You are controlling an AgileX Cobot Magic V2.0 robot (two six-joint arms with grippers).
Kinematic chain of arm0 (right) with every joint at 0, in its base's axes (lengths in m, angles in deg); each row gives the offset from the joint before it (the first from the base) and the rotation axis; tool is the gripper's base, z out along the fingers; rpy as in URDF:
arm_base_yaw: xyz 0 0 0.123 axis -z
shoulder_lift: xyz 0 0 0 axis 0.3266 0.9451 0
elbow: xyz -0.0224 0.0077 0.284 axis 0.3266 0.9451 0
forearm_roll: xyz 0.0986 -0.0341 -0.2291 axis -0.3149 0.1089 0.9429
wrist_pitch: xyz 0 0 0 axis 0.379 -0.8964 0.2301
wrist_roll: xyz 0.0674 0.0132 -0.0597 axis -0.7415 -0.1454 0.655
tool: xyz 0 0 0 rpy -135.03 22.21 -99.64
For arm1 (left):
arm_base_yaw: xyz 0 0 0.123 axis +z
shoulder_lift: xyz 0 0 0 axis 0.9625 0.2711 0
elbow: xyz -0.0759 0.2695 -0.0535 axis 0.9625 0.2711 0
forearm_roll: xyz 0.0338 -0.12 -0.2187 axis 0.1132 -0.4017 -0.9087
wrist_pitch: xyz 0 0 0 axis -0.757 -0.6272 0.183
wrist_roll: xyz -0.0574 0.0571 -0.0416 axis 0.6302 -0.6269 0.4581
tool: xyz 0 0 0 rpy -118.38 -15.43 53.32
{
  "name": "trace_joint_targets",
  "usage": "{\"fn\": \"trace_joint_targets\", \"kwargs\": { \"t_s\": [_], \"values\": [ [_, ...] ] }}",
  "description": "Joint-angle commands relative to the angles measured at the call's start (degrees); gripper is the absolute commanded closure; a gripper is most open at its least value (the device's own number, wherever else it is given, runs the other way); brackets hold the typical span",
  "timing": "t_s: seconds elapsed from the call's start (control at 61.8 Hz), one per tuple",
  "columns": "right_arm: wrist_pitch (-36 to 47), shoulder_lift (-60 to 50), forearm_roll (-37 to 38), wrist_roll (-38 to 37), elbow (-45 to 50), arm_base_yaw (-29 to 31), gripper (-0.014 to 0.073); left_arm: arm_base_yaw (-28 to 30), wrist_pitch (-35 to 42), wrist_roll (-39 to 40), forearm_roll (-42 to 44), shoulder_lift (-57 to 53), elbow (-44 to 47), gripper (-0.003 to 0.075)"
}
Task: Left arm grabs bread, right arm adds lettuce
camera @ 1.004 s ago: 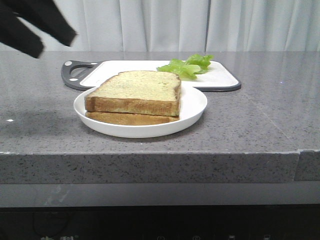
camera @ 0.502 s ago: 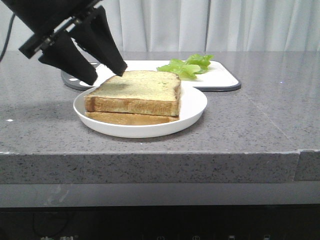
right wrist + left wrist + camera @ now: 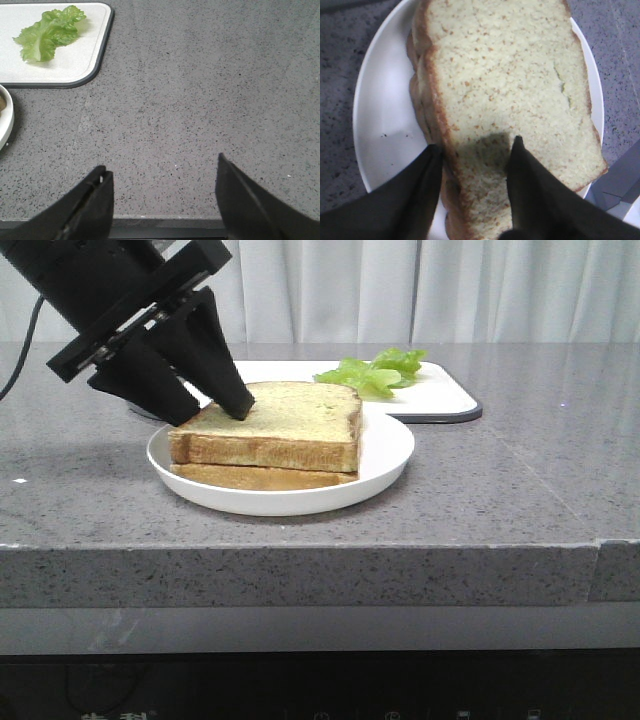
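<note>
- Front view: the bread is stacked flat on a thinner slice in the white plate, its long axis left-right.
- The left gripper is spread astride its left edge, 1 finger apparently touching the top.
- The right gripper is held open over bare counter; the lettuce lies on the cutting board.

I see a grey speckled stone counter with a thick front edge and a seam at its right end. Pale pleated curtains hang behind it. Light is soft and even. Below the counter, a dark panel.
</note>
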Motion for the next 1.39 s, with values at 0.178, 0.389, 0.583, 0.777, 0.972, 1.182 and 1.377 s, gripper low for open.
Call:
{"fn": "trace_joint_targets", "kwargs": {
  "t_s": [0.178, 0.389, 0.583, 0.777, 0.972, 1.182, 1.377],
  "values": [
    [3.93, 0.64, 0.12, 0.48, -1.51, 0.38, 0.0127, -0.48, -0.15, 0.24, -2.82, -2.27, -1.85, 0.0691],
    [3.97, 0.64, 0.12, 0.48, -1.51, 0.38, 0.0127, -0.48, -1.02, 0.24, -2.82, -2.27, -2.12, 0.0741],
    [4.11, 0.64, 0.12, 0.48, -1.51, 0.38, 0.0127, 0.33, -3.1, 0.24, -2.93, -3.91, -4.54, 0.0741],
    [4.69, 0.64, 0.12, 0.48, -1.51, 0.38, 0.0127, 3.27, -3.1, 0.13, -2.75, -10.22, -4.67, 0.0741],
    [6.16, 0.64, -0.92, 0.43, -1.51, 0.38, 0.0127, 7.75, -3.23, -0.37, -2.75, -18.83, -0.61, 0.0741],
    [9.65, 3.12, -5.3, 0.43, 0.28, 0.38, 0.0127, 11.34, -1.91, -2.35, -2.65, -29.88, 7.96, 0.0741],
    [11.96, 12.19, -14.01, 6.55, -1.04, -0.67, 0.0127, 11.69, -1.56, -2.35, -2.54, -36.79, 13.74, 0.0741]
  ]
}}
